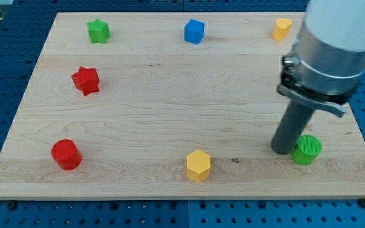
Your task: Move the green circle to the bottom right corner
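We see a wooden board (170,107) carrying a green star (97,30), blue cube (194,31), yellow cylinder (282,28), red star (85,80), red cylinder (66,155), yellow hexagon (198,165) and green circle (307,150).

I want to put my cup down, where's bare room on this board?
The middle is bare, between the red star, blue cube and yellow hexagon. It's crowded at the view's lower right, where my tip touches the green circle.

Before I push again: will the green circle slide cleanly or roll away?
Probably slides: the green circle stands on its flat end on the smooth board, so rolling seems unlikely. It looks low and squat, so tipping seems unlikely too. My tip sits at its left edge; an off-centre push on the round wall may let it slip sideways.
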Robot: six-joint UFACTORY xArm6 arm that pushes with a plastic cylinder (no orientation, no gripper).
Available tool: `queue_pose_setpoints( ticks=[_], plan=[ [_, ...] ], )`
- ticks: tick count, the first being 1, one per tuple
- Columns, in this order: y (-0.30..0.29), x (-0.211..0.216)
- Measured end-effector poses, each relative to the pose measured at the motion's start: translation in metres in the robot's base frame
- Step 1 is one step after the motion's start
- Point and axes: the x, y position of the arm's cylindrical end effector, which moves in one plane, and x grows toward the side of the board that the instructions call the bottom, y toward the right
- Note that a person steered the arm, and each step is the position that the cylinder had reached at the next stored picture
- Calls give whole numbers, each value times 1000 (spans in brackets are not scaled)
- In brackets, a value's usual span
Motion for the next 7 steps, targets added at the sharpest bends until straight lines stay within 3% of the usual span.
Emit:
queue_pose_setpoints(
  ticks=[2, 7],
  plan=[
    [15, -16],
    [46, 21]
  ],
)
